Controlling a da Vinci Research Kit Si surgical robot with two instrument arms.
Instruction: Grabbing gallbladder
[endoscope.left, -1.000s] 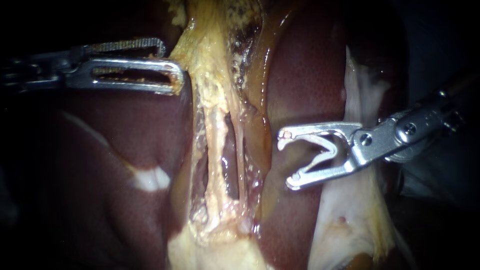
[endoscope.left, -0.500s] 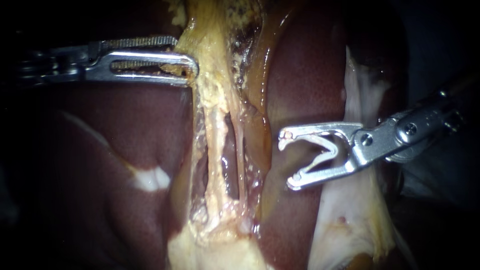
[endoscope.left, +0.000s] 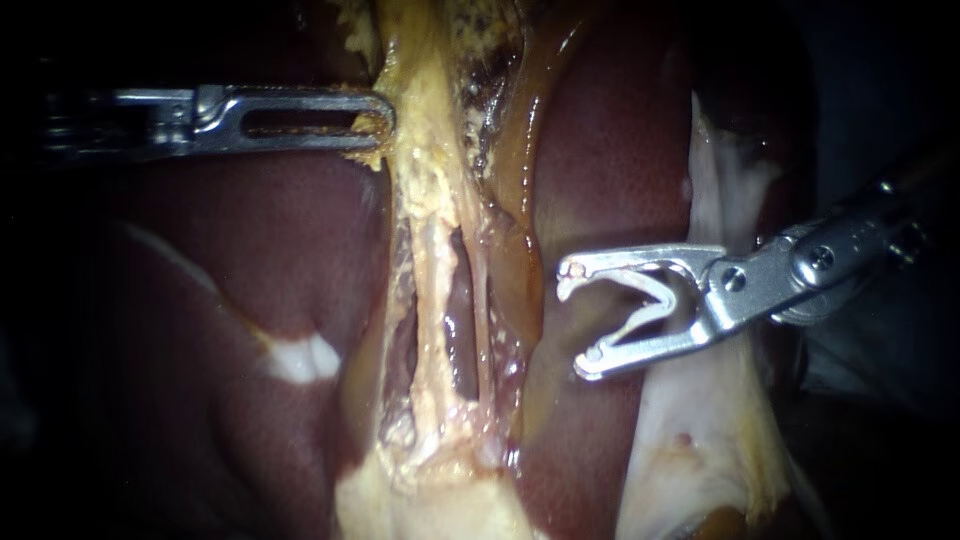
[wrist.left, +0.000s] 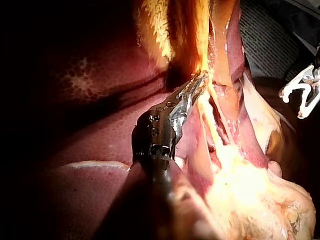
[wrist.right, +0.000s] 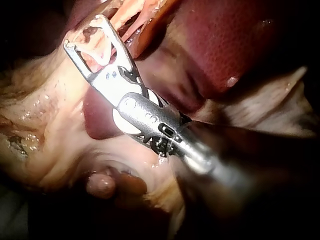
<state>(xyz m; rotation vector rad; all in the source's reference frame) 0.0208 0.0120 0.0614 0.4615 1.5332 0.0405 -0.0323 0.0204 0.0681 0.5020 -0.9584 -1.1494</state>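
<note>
The gallbladder's yellow, ragged tissue (endoscope.left: 425, 150) runs down the middle between dark red liver lobes (endoscope.left: 270, 260). My left instrument (endoscope.left: 380, 122) comes in level from the left, its jaws shut on the left edge of that yellow tissue. The left wrist view shows the same grip (wrist.left: 200, 80). Below the grip, two pale tubes (endoscope.left: 432, 290) run side by side towards a fatty mass. My right instrument (endoscope.left: 573, 320) hangs over the right liver lobe, apart from the tubes. Its jaws stand wide with a white clip (endoscope.left: 645, 300) seated between them, also seen in the right wrist view (wrist.right: 84, 32).
A whitish sheet of tissue (endoscope.left: 700, 420) lies under and behind the right instrument's shaft. A pale patch (endoscope.left: 300, 358) marks the left liver lobe. Yellow fat (endoscope.left: 430, 500) fills the lower middle, and amber fluid (endoscope.left: 520, 190) coats the groove right of the gallbladder.
My left instrument has slid right and slightly up, and its jaws have come together on the yellow edge. The right instrument has not moved.
</note>
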